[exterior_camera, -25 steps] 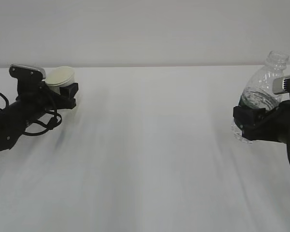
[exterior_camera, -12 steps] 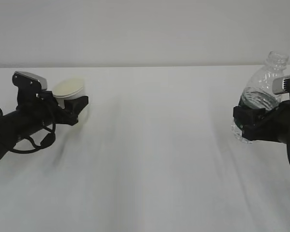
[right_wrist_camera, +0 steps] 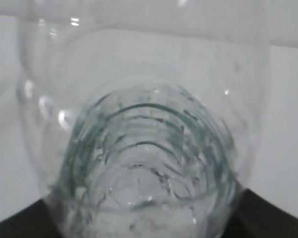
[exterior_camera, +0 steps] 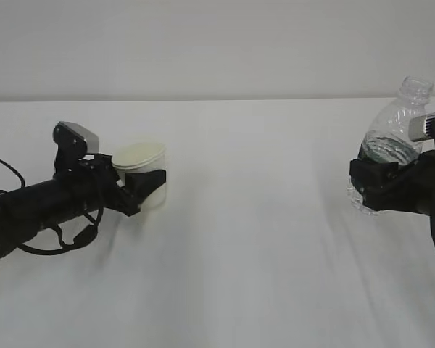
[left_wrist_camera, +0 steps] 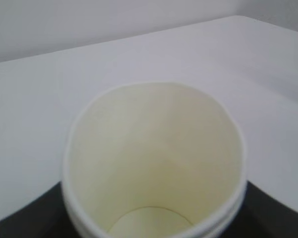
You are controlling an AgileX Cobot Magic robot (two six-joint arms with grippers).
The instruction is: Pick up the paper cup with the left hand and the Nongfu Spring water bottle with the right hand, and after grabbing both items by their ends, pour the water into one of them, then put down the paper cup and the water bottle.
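Moved: left hand [exterior_camera: 141, 190] and its paper cup [exterior_camera: 141, 161] have travelled from the far left of the frame toward the middle since the earlier frame; right hand [exterior_camera: 370, 185] has stayed put at the right edge.
Left pincer: clamped on the paper cup, cup upright, mouth up; the wrist view shows its cream inside.
Right pincer: clamped on the lower body of the Nongfu Spring water bottle [exterior_camera: 395, 130], which leans with its open neck toward the upper right.
Water: a little water [right_wrist_camera: 139, 193] sits low in the bottle.
Edges: far edge of the table [exterior_camera: 225, 100] runs across the frame above both arms; the bottle's neck rises past it against the wall [exterior_camera: 217, 43].
Open room: wide bare table between cup and bottle, and across the foreground.
Count: one cup, one bottle, two arms.
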